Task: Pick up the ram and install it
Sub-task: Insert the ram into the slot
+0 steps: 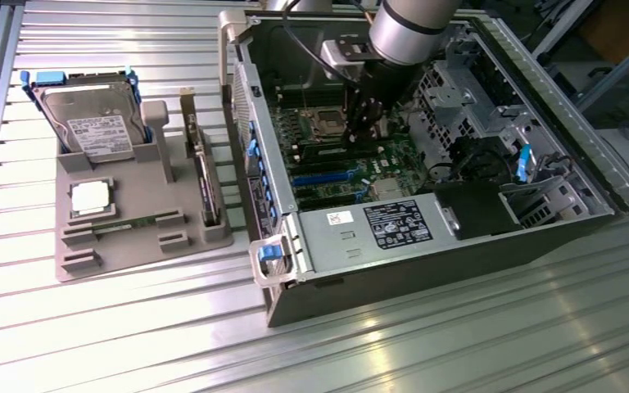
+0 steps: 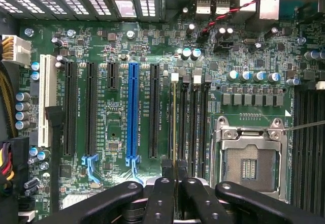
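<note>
Black gripper (image 2: 174, 196) fingers (image 2: 158, 198) fill the near edge of the wrist view, drawn narrow with the ram (image 2: 174, 122) pinched edge-on between them, so the jaws are closed on the stick rather than spread. Seen from that camera, the ram shows as a thin pale line with its long axis running along a memory slot (image 2: 182, 122), parallel to the blue expansion slot (image 2: 133, 112) and the black slots beside it, and it stands over the motherboard (image 2: 244, 46) just beside the empty processor socket (image 2: 249, 158). From the exterior view's left, a grey holder tray (image 1: 128, 246) on the slatted table (image 1: 457, 344) carries a hard drive (image 1: 96, 127), a square silver processor (image 1: 91, 196) and an upright expansion card (image 1: 203, 184). Further toward the exterior view's right lies the open computer case (image 1: 402, 237), and the arm (image 1: 413, 29) reaches down into it, the gripper (image 1: 360, 131) low over the board near its socket.
</note>
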{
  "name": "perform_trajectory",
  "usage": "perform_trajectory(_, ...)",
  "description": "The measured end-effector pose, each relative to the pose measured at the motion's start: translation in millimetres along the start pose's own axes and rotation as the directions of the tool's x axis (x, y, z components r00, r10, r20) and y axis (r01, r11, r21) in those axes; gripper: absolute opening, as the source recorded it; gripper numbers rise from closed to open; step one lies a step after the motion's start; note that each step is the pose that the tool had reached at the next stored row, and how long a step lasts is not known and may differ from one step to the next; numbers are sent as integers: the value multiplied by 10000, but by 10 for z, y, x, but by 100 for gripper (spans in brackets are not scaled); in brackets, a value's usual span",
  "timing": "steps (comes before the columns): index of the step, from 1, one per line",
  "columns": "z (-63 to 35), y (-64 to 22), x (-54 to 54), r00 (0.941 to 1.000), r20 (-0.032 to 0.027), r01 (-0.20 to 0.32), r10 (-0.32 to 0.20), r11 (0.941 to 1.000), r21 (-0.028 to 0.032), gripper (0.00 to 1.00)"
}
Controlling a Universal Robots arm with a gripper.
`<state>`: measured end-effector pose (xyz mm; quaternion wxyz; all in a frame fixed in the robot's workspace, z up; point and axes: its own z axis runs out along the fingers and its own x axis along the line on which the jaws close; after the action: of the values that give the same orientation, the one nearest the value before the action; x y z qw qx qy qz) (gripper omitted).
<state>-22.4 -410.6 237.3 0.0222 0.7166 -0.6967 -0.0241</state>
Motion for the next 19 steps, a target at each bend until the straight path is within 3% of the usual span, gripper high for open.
perform_trajectory(19,16,-11,-8,9998,14,-212,212,9998,0,12)
